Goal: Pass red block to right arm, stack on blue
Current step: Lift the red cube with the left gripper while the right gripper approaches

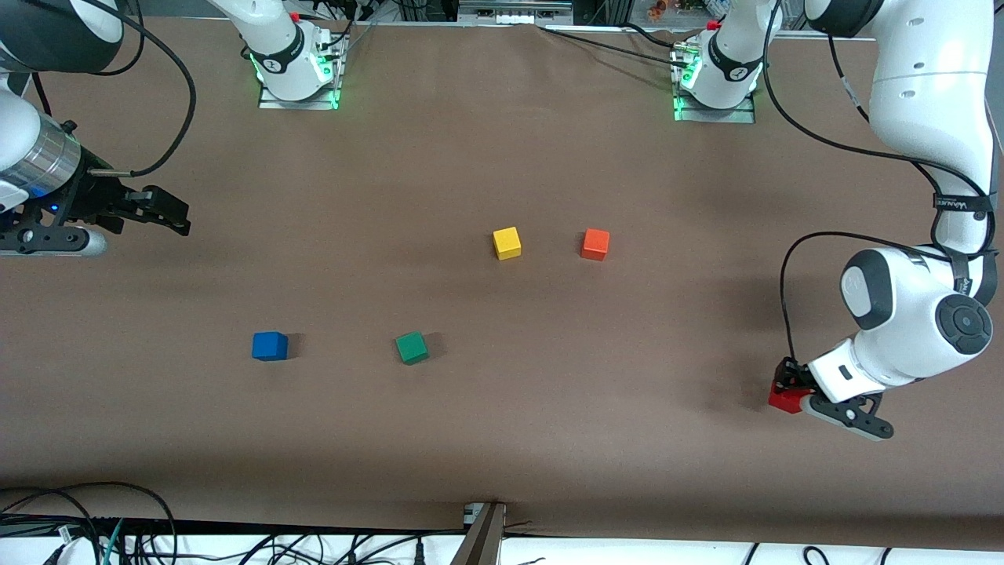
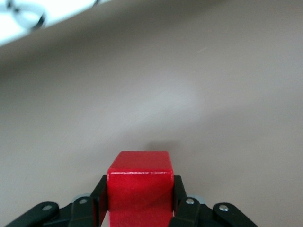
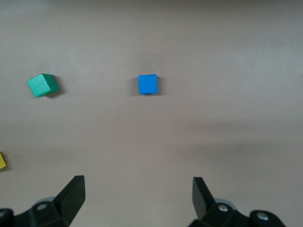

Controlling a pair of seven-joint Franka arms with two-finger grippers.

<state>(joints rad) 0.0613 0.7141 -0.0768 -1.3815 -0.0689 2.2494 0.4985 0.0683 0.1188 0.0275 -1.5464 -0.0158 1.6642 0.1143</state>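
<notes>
- Five cubes are counted, one per colour: red block (image 1: 784,400), blue cube (image 1: 270,345), green cube (image 1: 412,347), yellow cube (image 1: 507,242), orange cube (image 1: 595,244). Two arms are seen.
- The red block is found at the left arm's end of the table, nearer to the front camera than all the other cubes; it is held clear of the tabletop (image 1: 502,408). As a cube it has no long axis; in the left wrist view one flat face is turned squarely to the camera, edges parallel to the fingers.
- The left gripper (image 1: 792,392) is clamped on the red block (image 2: 139,189), one black finger (image 2: 182,201) pressed on each side face.
- The right gripper (image 1: 176,216) is held in the air over the right arm's end of the table, waiting, fingers (image 3: 73,191) spread wide and nothing held or touched.
- The blue cube (image 3: 147,84) and green cube (image 3: 42,85) are seen well apart on the table; the green one is turned slightly askew.
</notes>
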